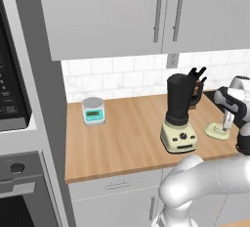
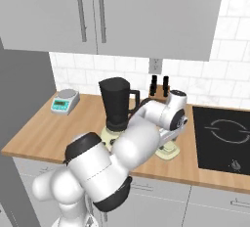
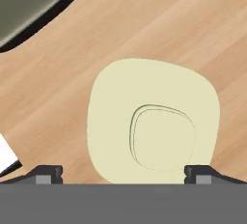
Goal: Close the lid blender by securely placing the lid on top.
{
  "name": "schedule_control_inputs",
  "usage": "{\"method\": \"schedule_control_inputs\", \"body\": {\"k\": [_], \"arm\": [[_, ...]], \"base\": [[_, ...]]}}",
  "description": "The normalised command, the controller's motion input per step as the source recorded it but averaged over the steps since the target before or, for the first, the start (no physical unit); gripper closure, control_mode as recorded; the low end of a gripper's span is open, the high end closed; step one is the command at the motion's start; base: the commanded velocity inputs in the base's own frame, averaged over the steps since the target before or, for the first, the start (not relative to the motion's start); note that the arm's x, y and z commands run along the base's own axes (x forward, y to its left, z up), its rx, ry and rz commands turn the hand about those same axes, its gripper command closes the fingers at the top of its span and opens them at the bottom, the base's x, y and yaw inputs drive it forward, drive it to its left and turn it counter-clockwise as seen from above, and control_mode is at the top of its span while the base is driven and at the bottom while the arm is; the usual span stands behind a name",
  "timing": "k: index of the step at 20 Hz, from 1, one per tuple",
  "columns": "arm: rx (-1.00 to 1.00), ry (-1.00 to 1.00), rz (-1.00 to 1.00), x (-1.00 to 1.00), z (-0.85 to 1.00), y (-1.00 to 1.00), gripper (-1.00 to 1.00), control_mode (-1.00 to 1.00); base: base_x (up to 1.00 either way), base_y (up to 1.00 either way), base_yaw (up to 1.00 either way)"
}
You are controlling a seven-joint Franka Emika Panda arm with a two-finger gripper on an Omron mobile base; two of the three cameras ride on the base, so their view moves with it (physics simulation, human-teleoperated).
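1. Lid (image 3: pixel 153 124): a pale cream-yellow, rounded disc with a raised knob at its centre. It lies flat on the desk, just to the right of the blender's base as the left base view (image 1: pixel 217 131) shows it, and apart from the jar rim.
2. Blender (image 1: pixel 180 113): a tall dark smoky-black jar with a side handle, upright on a cream base with a dark knob and buttons. It stands on the desk in front of the tiled wall, and its jar mouth is uncovered.
3. End effector (image 3: pixel 123 174): two small dark fingertips rise at the bottom of the hand view, spread wide apart, one on either side of the lid's knob. Nothing is held between them. The left base view places it (image 1: pixel 227 121) directly above the lid; whether the tips touch the lid cannot be told.
4. Desk (image 1: pixel 122 143): a light wooden counter top with grey cabinet fronts below.
5. Scale (image 1: pixel 93 111): a small grey unit with a teal display, standing well to the left of the blender, near the wall.
6. Knife block (image 2: pixel 159 88): dark handles upright behind the blender, against the white tiles.
7. Cooktop (image 2: pixel 224 140): a black glass panel set into the desk, right of the lid.
8. Wall cabinets (image 1: pixel 141 11): grey doors with long bar handles, above the desk.
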Motion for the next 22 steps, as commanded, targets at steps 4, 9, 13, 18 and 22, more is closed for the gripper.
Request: {"method": "schedule_control_inputs", "body": {"k": [4, 9, 13, 18, 22], "arm": [[-0.01, 0.03, -0.14, 0.04, -0.18, 0.0, -1.0, -1.0], [0.0, 0.03, -0.13, 0.13, -0.03, 0.0, -1.0, -1.0], [0.0, 0.03, -0.06, 0.24, -0.05, 0.0, -1.0, -1.0], [-0.02, 0.07, 0.0, 0.05, -0.16, -0.03, -1.0, -1.0], [-0.01, 0.04, 0.0, 0.11, -0.12, 0.0, -1.0, -1.0]], "base": [[0.0, 0.0, 0.0], [0.0, 0.0, 0.0], [0.0, 0.0, 0.0], [0.0, 0.0, 0.0], [0.0, 0.0, 0.0]]}}
